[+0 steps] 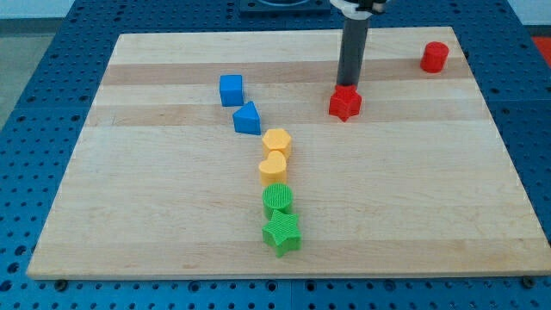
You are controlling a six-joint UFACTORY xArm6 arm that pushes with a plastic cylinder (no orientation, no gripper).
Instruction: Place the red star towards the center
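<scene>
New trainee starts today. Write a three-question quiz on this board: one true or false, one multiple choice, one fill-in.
1. True or false: my tip stands at the top edge of the red star.
2. Which block lies nearest the view's bottom? A) red cylinder B) green star C) blue cube
3. Fill in: the two yellow blocks sit directly above the green ____.

Key: 1 true; 2 B; 3 cylinder.
</scene>
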